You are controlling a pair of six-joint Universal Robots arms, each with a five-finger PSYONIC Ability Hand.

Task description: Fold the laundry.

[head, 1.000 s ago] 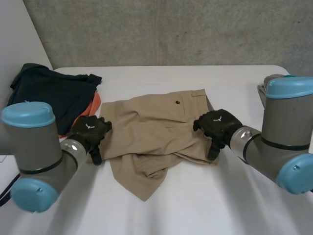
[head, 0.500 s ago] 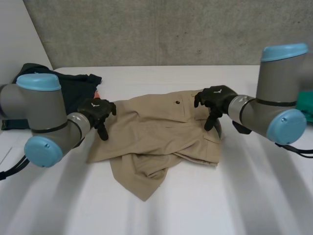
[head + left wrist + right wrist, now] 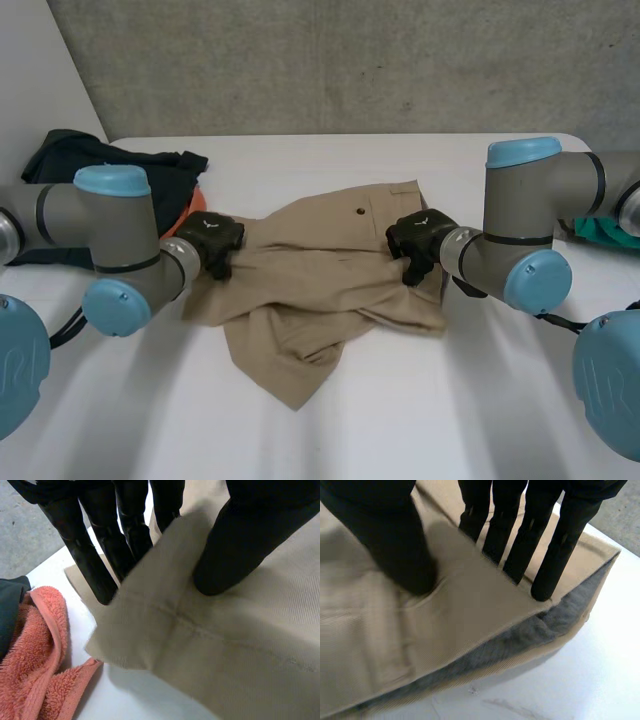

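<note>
The tan woven cloth garment showed a fine rib, matt; its inside looked grey, fuzzy. The orange terry towel was looped, rough. The white table was smooth, matt, faintly scuffed. The grey concrete wall looked rough, pitted. The left arm's light-blue cap looked smooth plastic.

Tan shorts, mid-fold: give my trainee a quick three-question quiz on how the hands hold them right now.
1. True or false: the left hand pinches a corner of the tan shorts.
2. What lies on the table beside that corner? A: orange towel. B: blue cup. C: metal spoon.
3. Fill in: the right hand has its fingers under the lifted layer and its thumb ___ it.
Key: 1 true; 2 A; 3 on top of.
</note>
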